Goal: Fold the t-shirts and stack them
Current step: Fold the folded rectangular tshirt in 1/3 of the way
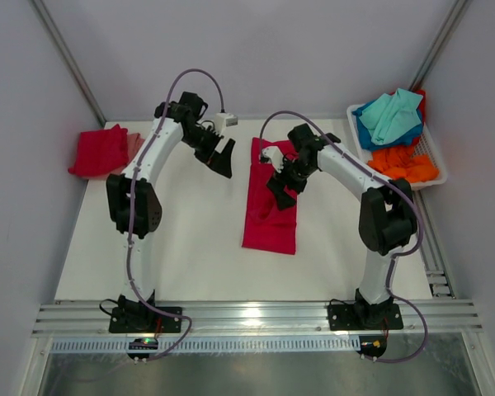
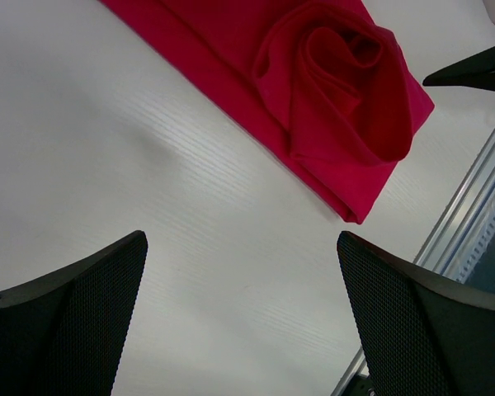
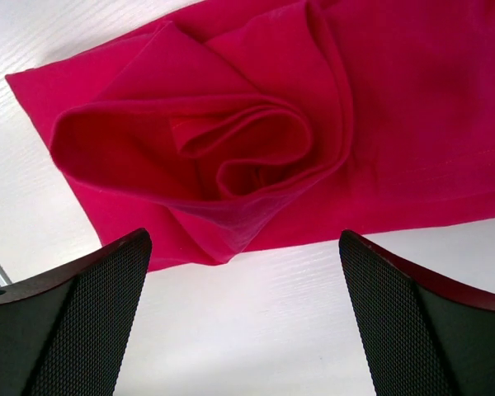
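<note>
A crimson t-shirt [image 1: 271, 216] lies folded into a long strip in the middle of the white table, one end rumpled into a loose curl [image 3: 231, 148]. My right gripper [image 1: 280, 191] hovers over the strip, open, its fingers [image 3: 82, 322] apart above the curl. My left gripper [image 1: 223, 161] is off the strip's far left corner, open and holding nothing. In the left wrist view the crimson t-shirt [image 2: 313, 91] lies beyond the left gripper [image 2: 241, 285]. A folded red t-shirt stack [image 1: 99, 150] sits at the far left edge.
A white plastic basket [image 1: 427, 147] at the back right holds teal [image 1: 392, 115], blue [image 1: 365, 132] and orange [image 1: 404, 162] t-shirts. Aluminium rails [image 1: 256, 318] run along the near table edge. Grey walls close in the back and sides.
</note>
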`<action>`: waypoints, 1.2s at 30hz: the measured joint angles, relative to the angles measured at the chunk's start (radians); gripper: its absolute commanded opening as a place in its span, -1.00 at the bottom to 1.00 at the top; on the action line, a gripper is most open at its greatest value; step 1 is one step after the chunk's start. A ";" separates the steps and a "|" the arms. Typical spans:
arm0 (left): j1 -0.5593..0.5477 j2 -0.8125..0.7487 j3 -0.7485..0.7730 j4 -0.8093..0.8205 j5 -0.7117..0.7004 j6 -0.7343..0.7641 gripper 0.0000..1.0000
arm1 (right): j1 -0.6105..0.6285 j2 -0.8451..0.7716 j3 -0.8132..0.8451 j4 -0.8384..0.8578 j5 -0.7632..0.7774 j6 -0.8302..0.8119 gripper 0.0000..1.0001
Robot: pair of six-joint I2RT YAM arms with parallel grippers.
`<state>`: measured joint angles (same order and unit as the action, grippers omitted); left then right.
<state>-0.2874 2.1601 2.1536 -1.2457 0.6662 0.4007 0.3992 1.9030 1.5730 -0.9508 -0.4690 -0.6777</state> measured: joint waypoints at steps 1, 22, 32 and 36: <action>0.000 0.003 0.003 0.001 0.000 0.000 0.98 | 0.000 0.009 0.005 0.001 0.000 0.000 0.99; 0.000 0.050 0.008 0.003 -0.042 -0.016 0.98 | 0.001 0.203 0.126 0.042 0.014 0.040 -0.94; 0.000 0.056 0.008 0.007 -0.057 -0.023 0.99 | 0.001 0.208 0.129 0.113 0.132 0.122 -0.94; 0.000 0.073 0.008 0.010 -0.061 -0.027 0.98 | 0.001 0.189 0.116 0.151 0.206 0.148 -0.94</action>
<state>-0.2878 2.2330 2.1612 -1.2358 0.6056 0.3737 0.4000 2.0918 1.6886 -0.8001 -0.2630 -0.5301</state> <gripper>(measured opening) 0.991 0.049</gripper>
